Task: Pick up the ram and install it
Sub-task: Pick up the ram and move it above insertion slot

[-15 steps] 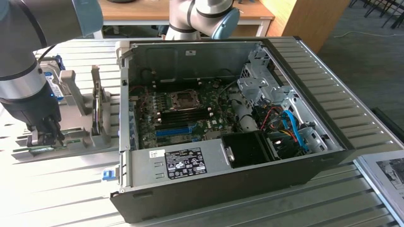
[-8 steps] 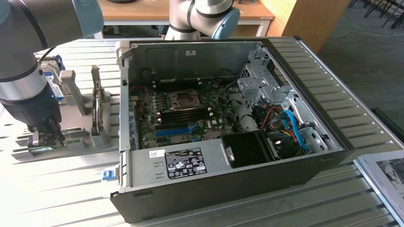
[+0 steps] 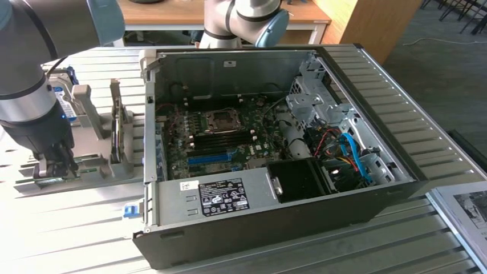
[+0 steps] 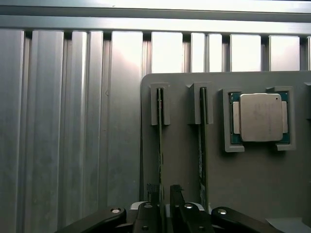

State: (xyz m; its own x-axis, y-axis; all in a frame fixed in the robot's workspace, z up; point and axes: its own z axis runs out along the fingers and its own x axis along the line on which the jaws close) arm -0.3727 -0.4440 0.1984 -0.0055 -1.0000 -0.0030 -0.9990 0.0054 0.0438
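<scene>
- The ribbed, silver-grey metal table [image 3: 68, 240] carried everything in the scene.
- A large black-and-grey computer tower case [image 3: 228, 68] lay on its side with its panel off. It took up the middle and the exterior view's right of the table.
- The green motherboard [image 3: 220, 137] lay exposed on the floor of the case.
- The grey robot arm [image 3: 31, 97] reached straight down at the exterior view's left, well apart from the case.
- A pale grey plastic parts holder [image 3: 95, 165] sat on the table beside the case, directly under the arm.
- A silver hard drive with a blue-and-white label [image 3: 68, 108] stood upright at the far end of the holder, partly hidden behind the arm.
- The black gripper [image 4: 164, 191] hung low over the holder. Its jaws were released and clamped nothing.
- The ram [image 4: 160, 131], a long thin green circuit-board stick, stood on edge in a holder slot.
- The ram ran between the two black fingers [image 4: 176, 194], one on each side of it. A narrow gap showed on at least one side.
- A second thin green stick [image 4: 201, 131] stood on edge in the neighbouring slot, outside the fingers. It lay between the ram and the chip recess.
- A small square silver CPU chip [image 4: 261, 118] lay flat in its recess, apart from the gripper.
</scene>
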